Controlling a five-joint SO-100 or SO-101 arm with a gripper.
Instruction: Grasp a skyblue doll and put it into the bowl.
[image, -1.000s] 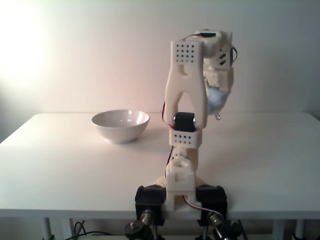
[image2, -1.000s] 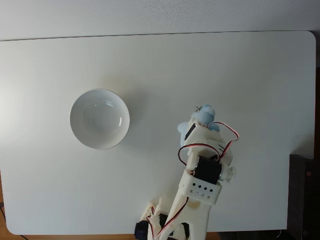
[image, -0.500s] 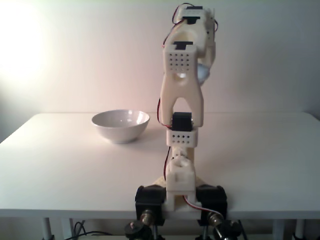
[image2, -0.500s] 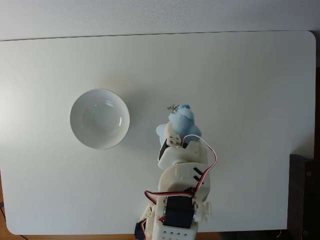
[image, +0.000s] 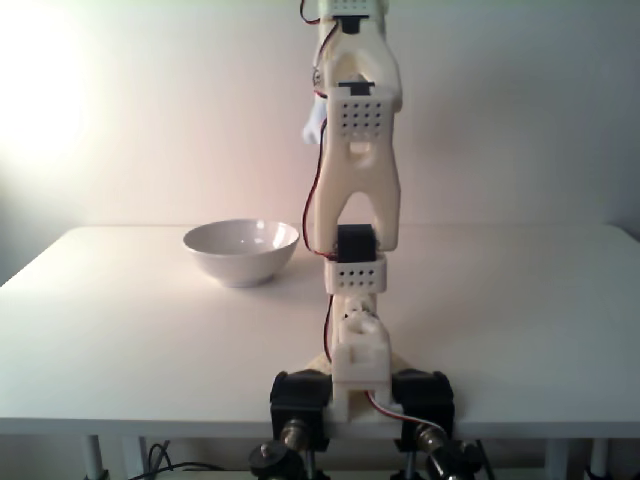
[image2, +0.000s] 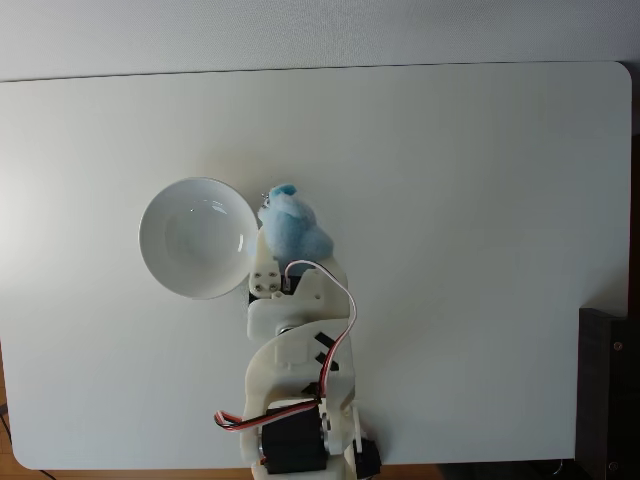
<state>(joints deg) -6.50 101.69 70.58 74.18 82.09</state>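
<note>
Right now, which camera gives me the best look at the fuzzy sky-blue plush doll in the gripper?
The fixed view from above: the fuzzy sky-blue plush doll shows nearly whole, held in the gripper beside the glossy white ceramic bowl's rim. In the fixed view from the front, the arm hides it except a pale sliver, high above the table.

White table against a plain pale wall, lit from the left.

The table (image: 120, 330) has a smooth matte white top with rounded corners and stands on thin white legs (image: 95, 458), seen below its front edge in a fixed view. Behind it rises a bare, off-white wall (image: 540, 110) with a strong warm glow (image: 35, 90) washing out its upper left part. In a fixed view from above, the tabletop (image2: 480, 150) meets the grey-white wall surface (image2: 300, 35) along its far edge, and a dark piece of furniture (image2: 608, 390) stands just beside the table at the lower right corner.
</note>
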